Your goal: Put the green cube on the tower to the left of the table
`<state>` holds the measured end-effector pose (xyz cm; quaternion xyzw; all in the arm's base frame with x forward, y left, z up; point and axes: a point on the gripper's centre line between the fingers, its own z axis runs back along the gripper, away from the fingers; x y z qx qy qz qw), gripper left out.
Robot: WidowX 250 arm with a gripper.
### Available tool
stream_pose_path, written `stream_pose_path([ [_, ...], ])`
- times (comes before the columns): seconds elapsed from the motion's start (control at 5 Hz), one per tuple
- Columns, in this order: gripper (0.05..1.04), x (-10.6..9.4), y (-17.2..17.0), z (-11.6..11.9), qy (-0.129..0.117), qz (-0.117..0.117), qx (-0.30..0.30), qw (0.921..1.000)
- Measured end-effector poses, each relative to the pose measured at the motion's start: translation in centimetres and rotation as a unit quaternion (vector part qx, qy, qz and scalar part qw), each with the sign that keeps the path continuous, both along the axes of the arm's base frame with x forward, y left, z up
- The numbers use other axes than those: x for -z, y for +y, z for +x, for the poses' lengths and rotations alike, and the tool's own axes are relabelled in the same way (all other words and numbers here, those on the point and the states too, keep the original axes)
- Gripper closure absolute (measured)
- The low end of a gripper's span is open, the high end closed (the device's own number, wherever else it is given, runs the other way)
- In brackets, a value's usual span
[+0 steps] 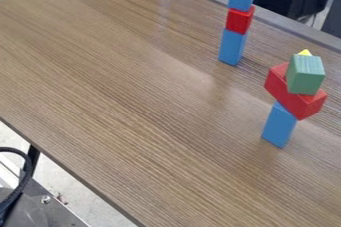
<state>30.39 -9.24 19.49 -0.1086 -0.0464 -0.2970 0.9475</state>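
Pincer open or closed, I can't tell. The green wooden cube [305, 76] sits atop the rectangular red block [301, 104] at right. Picking up seems due: a gentle grasp, then across to the blue-and-red block tower [239, 20] farther left.

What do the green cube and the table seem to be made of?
The green cube looks like painted or stained wood, fairly matte, with faint grain lines on its top. The table has a brown wood-grain surface with a soft sheen, shown by pale reflections; it could be laminate or real wood.
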Motion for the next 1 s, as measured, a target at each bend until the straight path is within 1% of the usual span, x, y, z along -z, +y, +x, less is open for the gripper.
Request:
stream_pose_path([
  [0.2, 0.084, 1.0, 0.0, 0.0, 0.016, 0.004, 0.000, 0.9999],
  [0.4, 0.084, 2.1, -0.5, 0.3, 0.021, 0.011, 0.006, 0.9997],
  [0.6, 0.084, 2.8, -1.1, 0.4, 0.011, 0.018, 0.014, 0.9997],
  [0.8, 0.084, 3.7, -1.7, 0.7, 0.010, 0.029, 0.026, 0.9992],
  [1.0, 0.084, 4.7, -1.9, 0.5, 0.006, 0.035, 0.034, 0.9988],
])
